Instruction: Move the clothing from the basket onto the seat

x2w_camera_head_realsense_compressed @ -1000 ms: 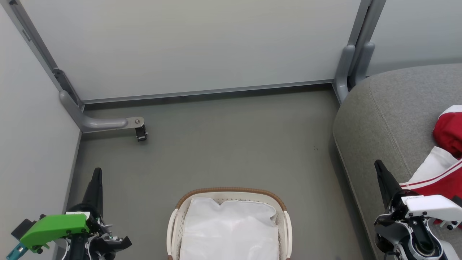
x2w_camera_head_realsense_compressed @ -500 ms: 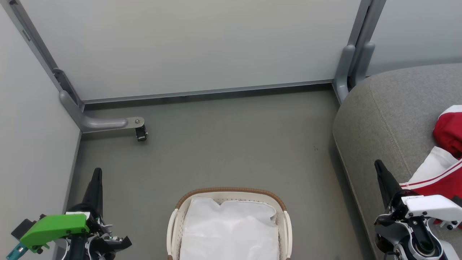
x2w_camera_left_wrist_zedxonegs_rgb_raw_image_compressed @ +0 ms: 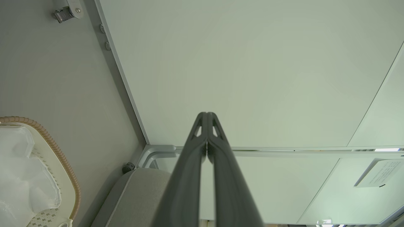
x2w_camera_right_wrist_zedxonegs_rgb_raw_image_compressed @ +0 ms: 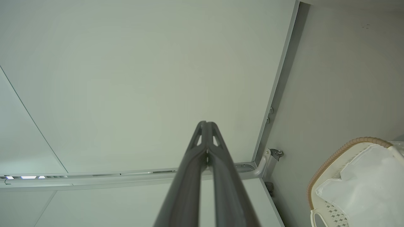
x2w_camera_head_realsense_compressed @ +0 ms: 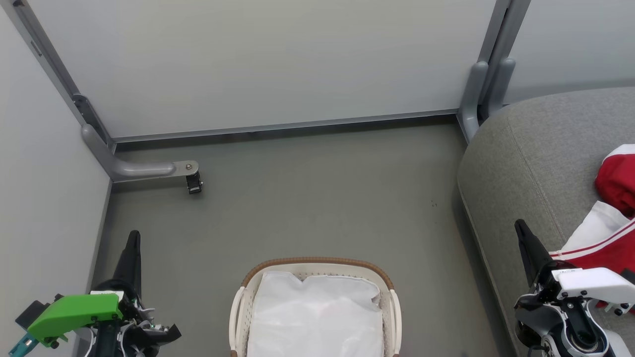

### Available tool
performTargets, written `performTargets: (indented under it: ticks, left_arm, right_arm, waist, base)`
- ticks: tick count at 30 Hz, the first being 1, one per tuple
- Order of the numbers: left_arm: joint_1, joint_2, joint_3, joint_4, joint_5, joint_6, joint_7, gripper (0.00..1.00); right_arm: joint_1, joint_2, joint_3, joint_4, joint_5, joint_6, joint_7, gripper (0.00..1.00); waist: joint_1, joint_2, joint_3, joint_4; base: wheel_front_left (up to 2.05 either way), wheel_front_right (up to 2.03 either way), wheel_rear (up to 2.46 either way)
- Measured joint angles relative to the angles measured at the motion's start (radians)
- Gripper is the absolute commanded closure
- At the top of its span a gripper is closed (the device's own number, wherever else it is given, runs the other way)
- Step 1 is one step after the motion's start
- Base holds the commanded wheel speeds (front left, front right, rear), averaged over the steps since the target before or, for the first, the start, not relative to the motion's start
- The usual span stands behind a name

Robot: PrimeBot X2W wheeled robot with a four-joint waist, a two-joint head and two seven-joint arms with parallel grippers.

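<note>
Clothing [x2w_camera_head_realsense_compressed: 614, 218] on seat [x2w_camera_head_realsense_compressed: 536, 148] just right of right gripper [x2w_camera_head_realsense_compressed: 519, 225], basket [x2w_camera_head_realsense_compressed: 317, 261] with white liner [x2w_camera_head_realsense_compressed: 315, 317] between it and left gripper [x2w_camera_head_realsense_compressed: 134, 234], both claws pinched together, empty.

Perforated white plastic basket [x2w_camera_head_realsense_compressed: 317, 261] with a woven-look brown rim; soft red-and-white cloth clothing [x2w_camera_head_realsense_compressed: 615, 181]; matt grey fabric seat [x2w_camera_head_realsense_compressed: 526, 158]; smooth matt floor [x2w_camera_head_realsense_compressed: 317, 198].
</note>
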Motion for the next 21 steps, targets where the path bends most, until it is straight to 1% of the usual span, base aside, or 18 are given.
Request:
performTargets:
  ticks: [21]
  left_arm:
    - [0.000,0.000,0.000,0.000,0.000,0.000,0.000,1.00]
  right_arm:
    - [0.000,0.000,0.000,0.000,0.000,0.000,0.000,1.00]
  waist:
    - [0.0000,0.0000,0.000,0.000]
  base:
    - [0.00,0.00,0.00]
